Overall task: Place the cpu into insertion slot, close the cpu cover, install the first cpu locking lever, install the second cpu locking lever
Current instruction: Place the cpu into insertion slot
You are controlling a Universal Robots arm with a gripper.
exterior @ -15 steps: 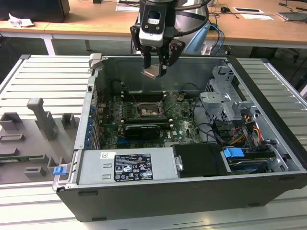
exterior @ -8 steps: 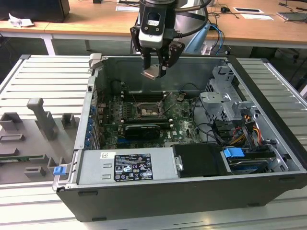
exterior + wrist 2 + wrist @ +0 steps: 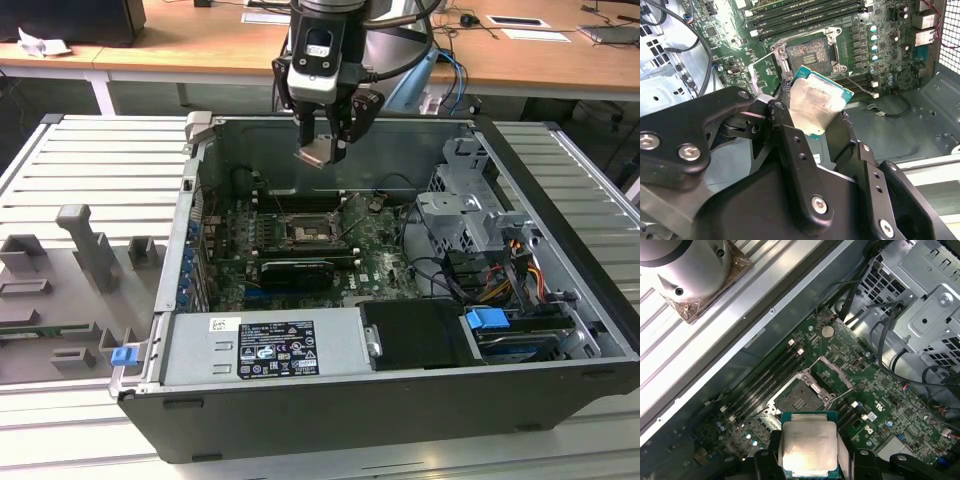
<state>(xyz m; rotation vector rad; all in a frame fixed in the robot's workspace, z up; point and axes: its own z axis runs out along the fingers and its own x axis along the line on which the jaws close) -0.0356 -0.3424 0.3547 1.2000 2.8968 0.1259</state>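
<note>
Silver cpu (image 3: 316,153) clamped in downward-pointing tool (image 3: 324,147), above insertion slot (image 3: 303,232).

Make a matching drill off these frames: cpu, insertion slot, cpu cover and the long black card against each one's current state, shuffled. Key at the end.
Things
1. cpu
2. insertion slot
3. cpu cover
4. long black card

States
A. empty, dark pin field bare
B. flipped open beside the slot
C. plugged in on the board, nothing touching it
D. gripped in the claw, up above the board

Pairs: 1-D, 2-A, 3-B, 4-C
</note>
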